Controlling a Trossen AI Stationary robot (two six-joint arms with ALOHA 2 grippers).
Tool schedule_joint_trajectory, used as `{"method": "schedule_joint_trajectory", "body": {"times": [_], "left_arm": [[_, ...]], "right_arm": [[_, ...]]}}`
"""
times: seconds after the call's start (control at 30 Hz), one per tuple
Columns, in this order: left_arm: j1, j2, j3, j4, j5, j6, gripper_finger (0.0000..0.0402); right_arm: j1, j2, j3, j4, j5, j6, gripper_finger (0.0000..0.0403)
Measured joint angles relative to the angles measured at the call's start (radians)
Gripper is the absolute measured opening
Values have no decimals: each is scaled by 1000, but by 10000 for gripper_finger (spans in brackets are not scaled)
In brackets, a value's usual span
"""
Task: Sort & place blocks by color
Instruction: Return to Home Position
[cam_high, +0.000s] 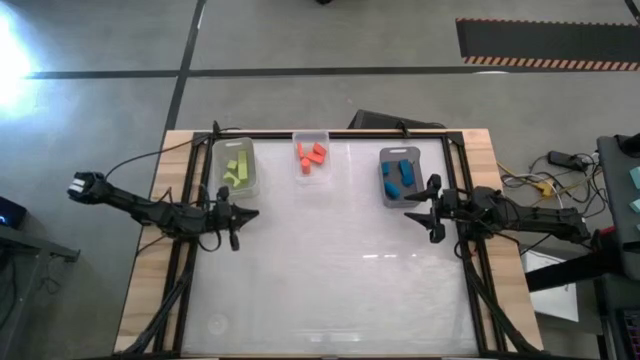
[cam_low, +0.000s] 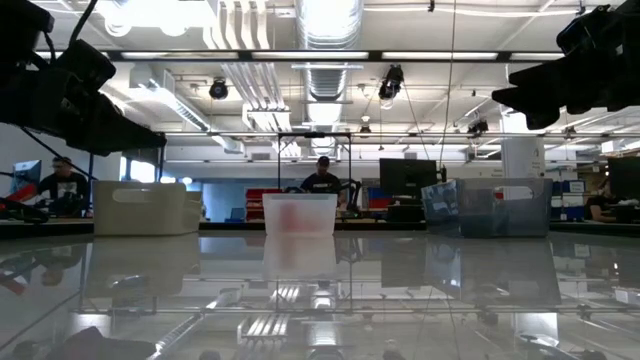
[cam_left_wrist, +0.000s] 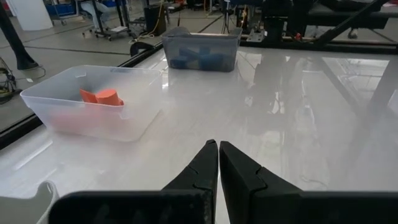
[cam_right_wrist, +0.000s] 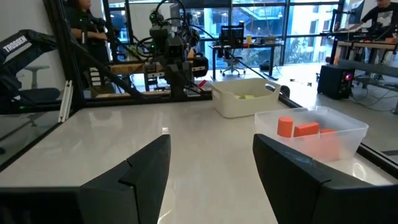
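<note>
Three bins stand along the table's far edge. The left bin (cam_high: 234, 166) holds lime green blocks (cam_high: 236, 168), the clear middle bin (cam_high: 312, 157) orange-red blocks (cam_high: 311, 157), and the grey right bin (cam_high: 402, 176) blue blocks (cam_high: 400, 176). My left gripper (cam_high: 250, 213) is shut and empty, held above the table's left side near the green bin. My right gripper (cam_high: 414, 216) is open and empty at the right side, just in front of the blue bin. In the left wrist view the orange-red blocks (cam_left_wrist: 101, 97) show in their bin; in the right wrist view they (cam_right_wrist: 303, 129) show too.
The white tabletop (cam_high: 330, 270) lies between and in front of the arms, framed by black rails (cam_high: 478, 290). Cables and equipment (cam_high: 560, 165) sit off the right edge. People sit at desks in the room behind the table (cam_low: 322, 178).
</note>
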Motion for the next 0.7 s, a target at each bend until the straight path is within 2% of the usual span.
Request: {"method": "schedule_joint_trajectory", "body": {"times": [0.7], "left_arm": [[0, 59, 0, 0, 4, 0, 1]], "right_arm": [[0, 0, 0, 0, 0, 0, 219]]}}
